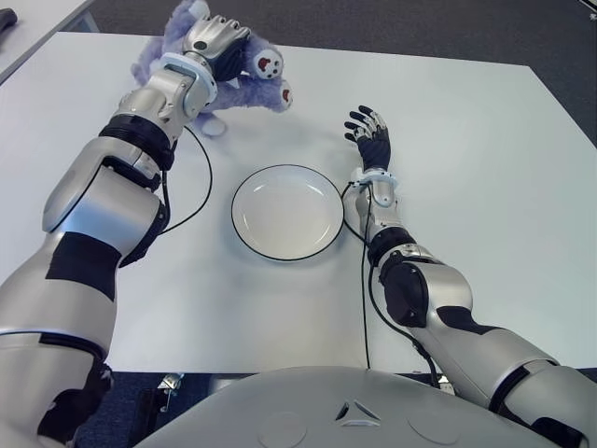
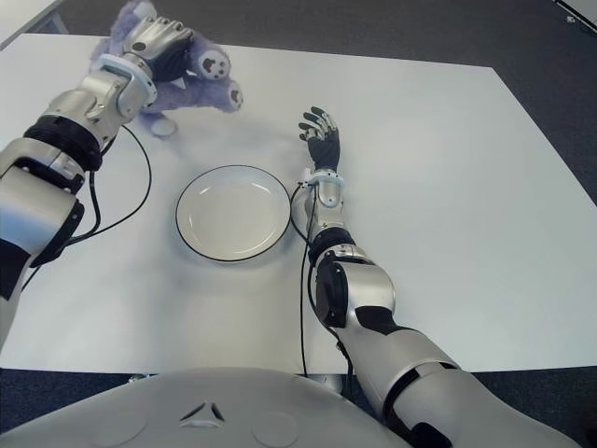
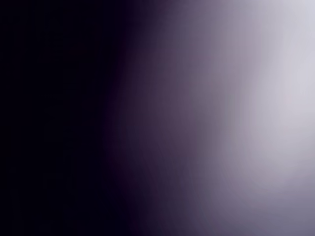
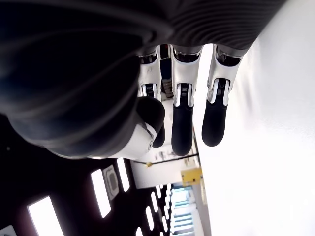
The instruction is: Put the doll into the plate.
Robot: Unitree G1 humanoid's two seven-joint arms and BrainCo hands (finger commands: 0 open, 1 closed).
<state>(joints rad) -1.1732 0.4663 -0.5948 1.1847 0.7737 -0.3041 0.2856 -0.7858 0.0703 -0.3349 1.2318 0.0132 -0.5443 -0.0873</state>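
Observation:
A purple plush doll (image 1: 244, 93) with white-and-red paws is at the far left of the white table (image 1: 466, 168). My left hand (image 1: 219, 42) is on top of it, with its fingers curled around the body. The left wrist view shows only a purple-and-dark blur. A white plate (image 1: 287, 212) with a dark rim sits empty in the middle of the table, nearer to me than the doll. My right hand (image 1: 371, 131) shows beside the plate's far right side, holding nothing. In the right wrist view its fingers (image 4: 182, 123) are partly bent.
A black cable (image 1: 201, 191) loops on the table left of the plate, and another (image 1: 366, 308) runs along my right forearm. A second table's corner (image 1: 37, 23) shows at the far left. Dark floor lies beyond the far edge.

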